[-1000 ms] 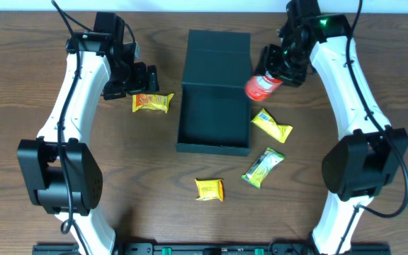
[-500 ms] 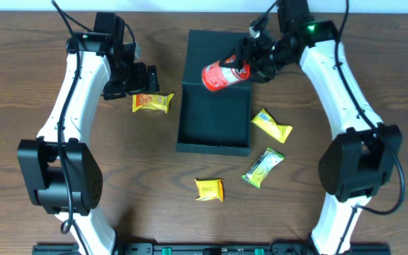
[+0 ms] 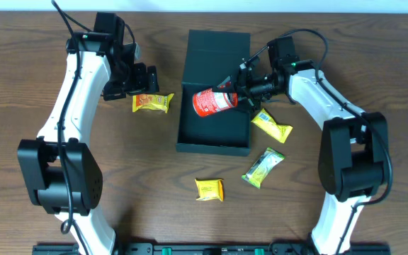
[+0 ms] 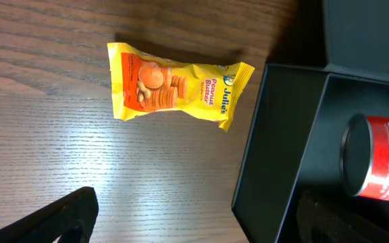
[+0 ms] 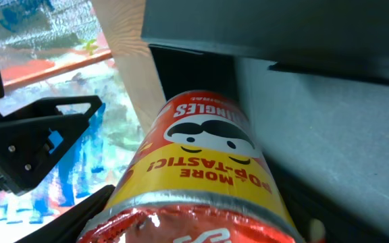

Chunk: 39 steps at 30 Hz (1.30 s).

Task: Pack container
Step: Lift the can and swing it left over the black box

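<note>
The dark square container (image 3: 187, 113) lies open at the table's middle, its flap lid (image 3: 218, 49) folded back. My right gripper (image 3: 241, 95) is shut on a red Pringles can (image 3: 212, 103) and holds it lying sideways over the container's open well; the can fills the right wrist view (image 5: 201, 162) and shows at the right edge of the left wrist view (image 4: 380, 158). My left gripper (image 3: 139, 79) is open and empty, just above an orange-yellow peanut butter packet (image 3: 152, 103), which also shows in the left wrist view (image 4: 177, 84).
A yellow packet (image 3: 272, 126) lies right of the container. A green-yellow packet (image 3: 263, 167) lies below it. A small yellow packet (image 3: 209, 189) lies in front of the container. The container's left wall (image 4: 275, 155) is close to my left gripper.
My right gripper has carried the can from right of the lid, leftward and down, to over the container's well. The left arm has not moved.
</note>
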Motion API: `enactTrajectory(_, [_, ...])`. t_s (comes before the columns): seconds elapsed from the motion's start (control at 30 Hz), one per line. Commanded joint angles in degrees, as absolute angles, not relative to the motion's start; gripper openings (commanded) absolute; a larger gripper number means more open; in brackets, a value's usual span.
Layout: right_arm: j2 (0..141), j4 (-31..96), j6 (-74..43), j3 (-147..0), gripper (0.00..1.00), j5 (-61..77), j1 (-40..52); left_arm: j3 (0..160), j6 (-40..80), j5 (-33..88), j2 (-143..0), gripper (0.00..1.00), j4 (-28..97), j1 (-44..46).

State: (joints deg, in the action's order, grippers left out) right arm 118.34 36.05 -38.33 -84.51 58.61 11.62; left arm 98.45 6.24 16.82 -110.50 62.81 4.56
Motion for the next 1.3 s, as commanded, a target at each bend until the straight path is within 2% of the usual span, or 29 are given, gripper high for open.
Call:
enactTrajectory(0.0, [118.0, 35.7, -39.4, -84.3, 0.76, 61.5, 12.6, 99.5, 6.9, 17.4, -111.0, 0.95, 63.0, 4.6])
enactTrajectory(0.07, [118.0, 35.3, -39.4, -84.3, 0.82, 61.5, 12.9, 99.5, 6.9, 17.4, -111.0, 0.95, 63.0, 4.6])
enactTrajectory(0.13, [118.0, 35.3, -39.4, -84.3, 0.82, 60.8, 13.0, 99.5, 6.9, 17.4, -111.0, 0.95, 63.0, 4.6])
enactTrajectory(0.37, [118.0, 34.9, -39.4, -84.3, 0.76, 60.4, 13.0, 99.5, 6.9, 17.4, -111.0, 0.95, 63.2, 4.6])
enactTrajectory(0.5, [118.0, 34.9, -39.1, -84.3, 0.85, 60.5, 13.2, 99.5, 6.9, 17.4, -111.0, 0.95, 63.2, 4.6])
enactTrajectory(0.67, [118.0, 35.1, -38.9, -84.3, 0.87, 61.5, 13.4, 99.5, 6.9, 17.4, -111.0, 0.96, 63.2, 4.6])
enactTrajectory(0.73, [118.0, 35.0, -38.9, -84.3, 0.79, 61.5, 13.4, 99.5, 6.9, 17.4, -111.0, 0.95, 63.2, 4.6])
enactTrajectory(0.97, [118.0, 34.6, -38.9, -84.3, 0.22, 66.8, 13.3, 99.5, 6.9, 17.4, -111.0, 0.95, 63.2, 4.6])
enactTrajectory(1.03, [118.0, 34.6, -38.7, -84.3, 0.17, 68.1, 13.5, 99.5, 6.9, 17.4, -111.0, 0.96, 63.2, 4.6])
enactTrajectory(1.1, [118.0, 34.6, -38.5, -84.3, 0.02, 68.2, 13.7, 99.5, 6.9, 17.4, -111.0, 0.95, 63.2, 4.6])
enactTrajectory(1.27, [118.0, 33.6, -36.9, -84.3, 0.02, 62.8, 15.2, 99.5, 6.9, 17.4, -111.0, 0.95, 63.2, 4.6])
